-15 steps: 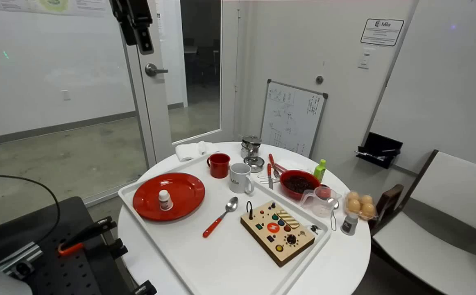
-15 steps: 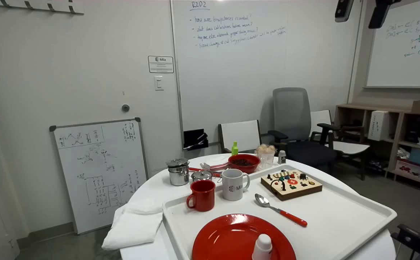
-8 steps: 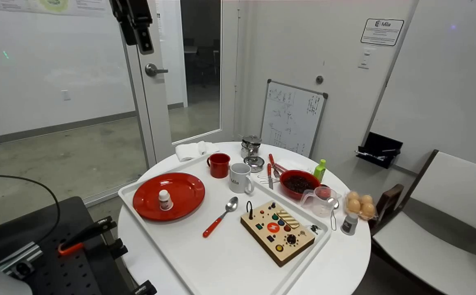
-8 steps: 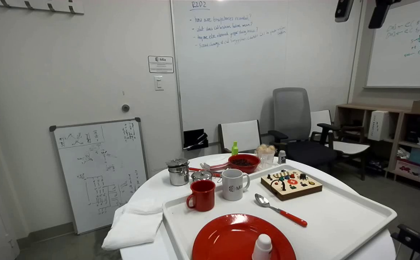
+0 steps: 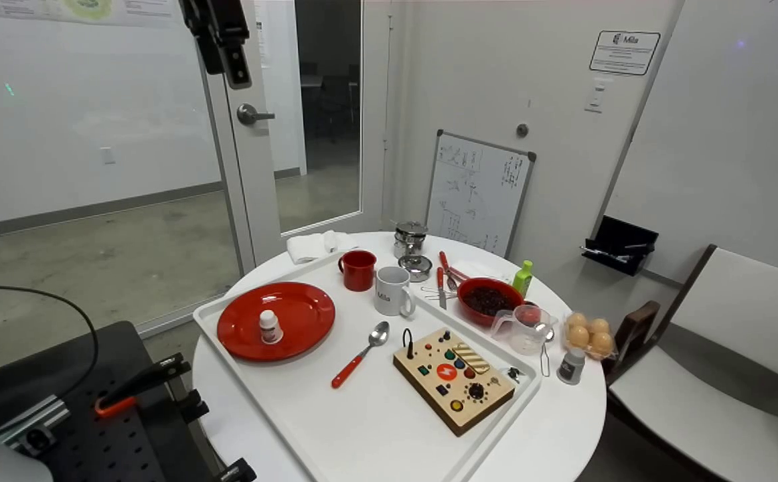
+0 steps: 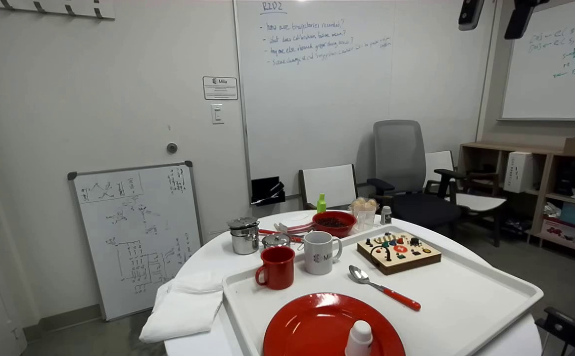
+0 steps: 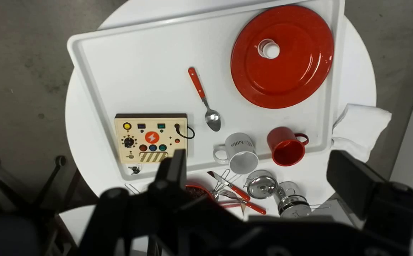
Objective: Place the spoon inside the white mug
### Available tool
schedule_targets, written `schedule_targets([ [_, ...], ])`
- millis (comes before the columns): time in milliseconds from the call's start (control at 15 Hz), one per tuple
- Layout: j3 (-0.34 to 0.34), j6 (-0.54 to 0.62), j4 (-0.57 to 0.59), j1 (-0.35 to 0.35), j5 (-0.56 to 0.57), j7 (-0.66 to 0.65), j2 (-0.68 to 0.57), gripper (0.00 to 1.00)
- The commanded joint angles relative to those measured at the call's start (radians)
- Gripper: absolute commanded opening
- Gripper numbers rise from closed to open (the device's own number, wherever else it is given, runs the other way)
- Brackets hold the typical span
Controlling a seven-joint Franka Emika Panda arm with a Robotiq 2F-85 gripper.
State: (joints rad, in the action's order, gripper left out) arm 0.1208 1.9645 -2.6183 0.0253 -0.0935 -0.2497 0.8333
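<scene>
On a tray, the spoon lies well below my wide-spread fingers, roughly crosswise to their pinch, bowl end toward the white mug.

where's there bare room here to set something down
Widest free patch: on the tray, between spoon, button box and the corner farthest from the red mug. A narrower strip lies between spoon and plate. Crowded: the table beside the tray near the white mug, with cutlery, pots and bowl.
</scene>
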Motion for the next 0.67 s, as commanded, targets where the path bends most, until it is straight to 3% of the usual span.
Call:
schedule_targets([
  [0,0.020,-0.011,0.024,-0.009,0.018,-0.007,-0.017,1.00],
  [600,0.043,0.116,0.048,0.140,-0.025,0.189,-0.326,1.00],
])
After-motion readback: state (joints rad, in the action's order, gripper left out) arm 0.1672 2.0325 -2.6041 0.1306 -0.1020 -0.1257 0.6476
